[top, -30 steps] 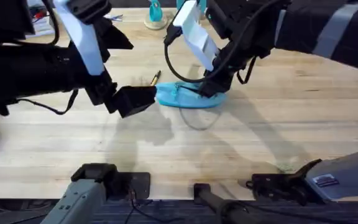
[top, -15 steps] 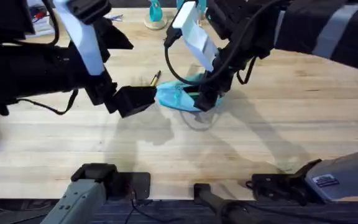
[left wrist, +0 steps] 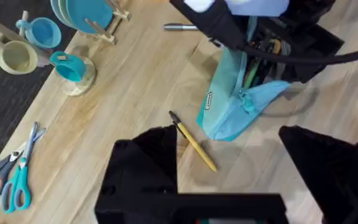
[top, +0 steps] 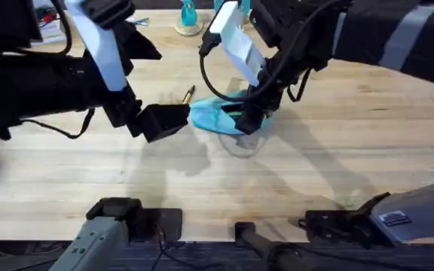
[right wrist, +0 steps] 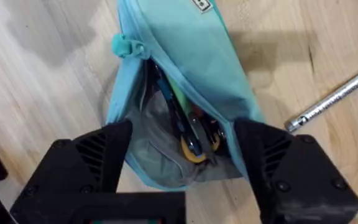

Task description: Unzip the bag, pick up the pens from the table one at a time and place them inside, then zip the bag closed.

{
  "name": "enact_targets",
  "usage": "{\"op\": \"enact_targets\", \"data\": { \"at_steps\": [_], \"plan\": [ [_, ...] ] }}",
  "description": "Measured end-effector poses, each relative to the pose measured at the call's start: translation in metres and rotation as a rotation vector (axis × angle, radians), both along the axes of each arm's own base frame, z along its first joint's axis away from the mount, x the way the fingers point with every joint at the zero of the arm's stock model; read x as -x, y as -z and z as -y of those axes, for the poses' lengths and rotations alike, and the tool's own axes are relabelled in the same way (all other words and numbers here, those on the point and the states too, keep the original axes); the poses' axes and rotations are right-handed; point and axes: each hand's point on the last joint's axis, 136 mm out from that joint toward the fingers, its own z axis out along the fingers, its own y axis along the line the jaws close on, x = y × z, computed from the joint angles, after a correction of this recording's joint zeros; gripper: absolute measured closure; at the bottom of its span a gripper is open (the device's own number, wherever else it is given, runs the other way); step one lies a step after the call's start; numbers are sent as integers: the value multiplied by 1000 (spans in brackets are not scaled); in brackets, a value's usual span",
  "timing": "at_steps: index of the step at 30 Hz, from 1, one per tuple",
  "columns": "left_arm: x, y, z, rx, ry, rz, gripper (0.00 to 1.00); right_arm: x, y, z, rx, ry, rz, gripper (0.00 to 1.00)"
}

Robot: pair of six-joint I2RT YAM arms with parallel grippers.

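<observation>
Lifted since before, bag (right wrist: 185, 68) sits between open right tool (right wrist: 185, 155) — left tool (left wrist: 241, 180) open.

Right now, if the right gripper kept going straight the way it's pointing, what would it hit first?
Most likely the bag itself: the right gripper points into its open mouth, fingers spread on either side. It would probably meet the items already inside first, though depth is hard to judge.

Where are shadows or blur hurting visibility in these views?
Overhead: both arms rise large, dark and blurred, hiding part of the bag; soft shadows fall on the table below it. Left wrist: sharp on the yellow pen. Right wrist: the bag's open interior sits in shade, contents hard to read.
</observation>
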Motion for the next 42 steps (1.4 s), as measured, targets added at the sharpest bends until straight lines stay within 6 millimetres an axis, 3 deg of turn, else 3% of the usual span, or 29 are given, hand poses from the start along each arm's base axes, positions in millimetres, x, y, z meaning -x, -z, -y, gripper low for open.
{"op": "enact_targets", "data": {
  "at_steps": [6,10,16,20,25,30,38,42],
  "plan": [
    [0,0,0,0,0,0,7,3,-2,2,6,33,-23,5],
    [0,0,0,0,0,0,7,-1,-17,5,-10,84,-14,5],
    [0,0,0,0,0,0,7,-37,-54,19,-86,252,54,5],
    [0,0,0,0,0,1,7,-64,-69,31,-138,373,95,4],
    [0,0,0,0,0,0,7,-70,-69,43,-143,448,79,4],
    [0,0,0,0,0,0,7,-71,-70,43,-148,461,78,5],
    [0,0,0,0,0,0,7,-91,-82,34,-227,518,134,5],
    [0,0,0,0,0,1,7,-103,-85,43,-194,571,189,5]
  ]
}}
